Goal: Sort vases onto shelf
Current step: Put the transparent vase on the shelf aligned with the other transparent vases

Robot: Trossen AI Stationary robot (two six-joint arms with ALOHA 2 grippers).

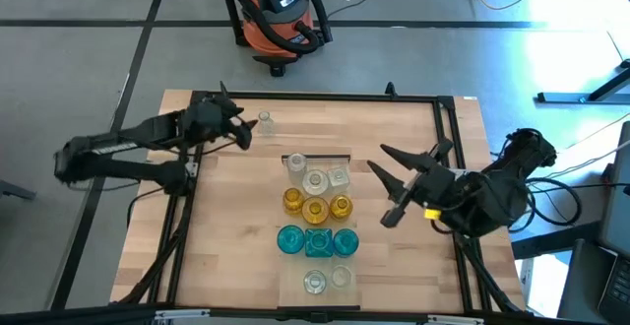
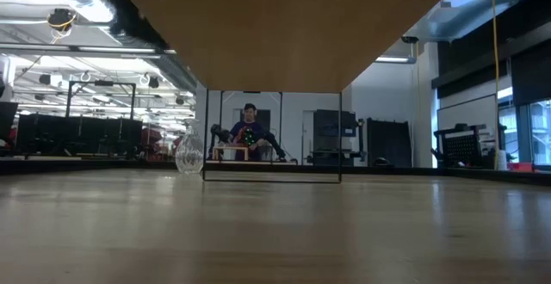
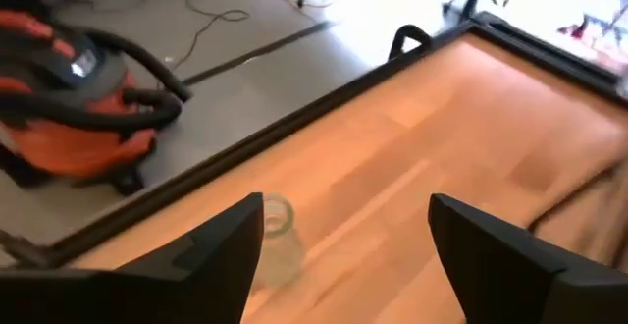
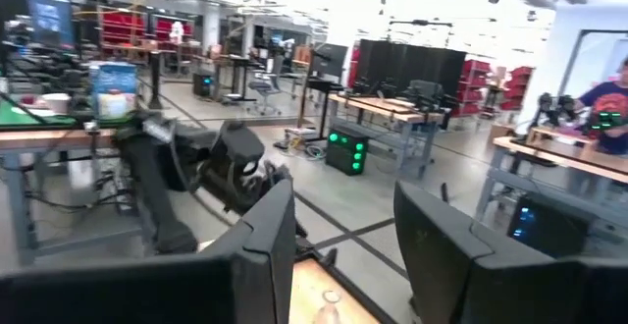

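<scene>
The shelf (image 1: 288, 274), a pale plank, lies down the middle of the table and fills the top of the low view (image 2: 275, 26). On it stand rows of small vases: clear (image 1: 315, 180), amber (image 1: 315, 209), teal (image 1: 317, 241), and clear again (image 1: 314, 282). One clear vase (image 1: 264, 121) (image 2: 188, 153) stands alone on the tabletop near the far edge. My left gripper (image 1: 242, 128) (image 3: 343, 228) hovers open just left of it; the vase (image 3: 277, 236) shows beside one finger. My right gripper (image 1: 386, 179) (image 4: 343, 236) is raised right of the shelf, open, pointing level.
A black frame (image 1: 315, 97) runs around the tabletop. An orange-and-black vacuum (image 1: 281, 15) (image 3: 69, 108) stands on the floor beyond the far edge. Bare tabletop lies left of the shelf (image 1: 226, 227). A person (image 2: 250, 129) is far off in the room.
</scene>
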